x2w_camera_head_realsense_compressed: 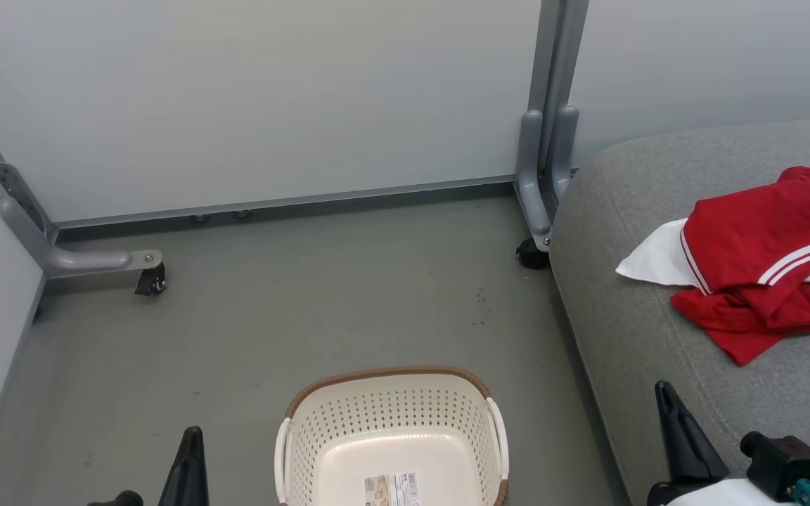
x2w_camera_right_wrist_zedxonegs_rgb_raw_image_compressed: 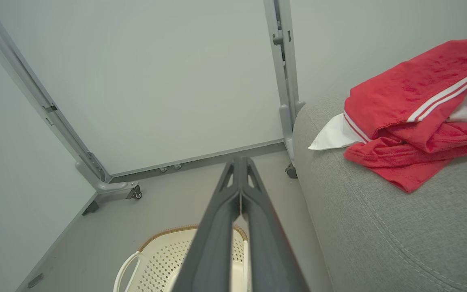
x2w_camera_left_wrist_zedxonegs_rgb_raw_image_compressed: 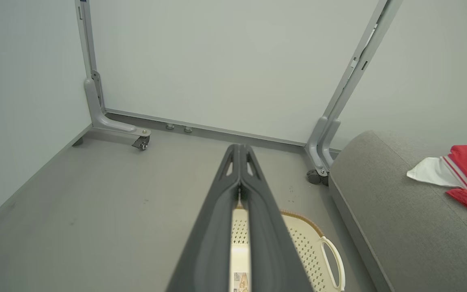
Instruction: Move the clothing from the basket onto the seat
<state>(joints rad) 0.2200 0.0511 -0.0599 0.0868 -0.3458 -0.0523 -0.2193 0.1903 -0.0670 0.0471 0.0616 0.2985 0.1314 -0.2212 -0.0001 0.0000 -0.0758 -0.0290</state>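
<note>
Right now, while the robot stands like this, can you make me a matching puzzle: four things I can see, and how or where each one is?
Things:
1 clothing
2 basket
3 seat
4 left gripper

States:
A cream, on the floor, no clothes inside
B fingers shut, holding nothing
C red and white, crumpled
D grey, bearing the clothing

Pairs: 1-C, 2-A, 3-D, 4-B

No text can be read

The only printed thing is a sticker (x2w_camera_head_realsense_compressed: 391, 490) on the floor of the basket (x2w_camera_head_realsense_compressed: 377, 414), near the middle. It has a small picture on its left, barcode-like lines on its right, and lettering too small to make out.
</note>
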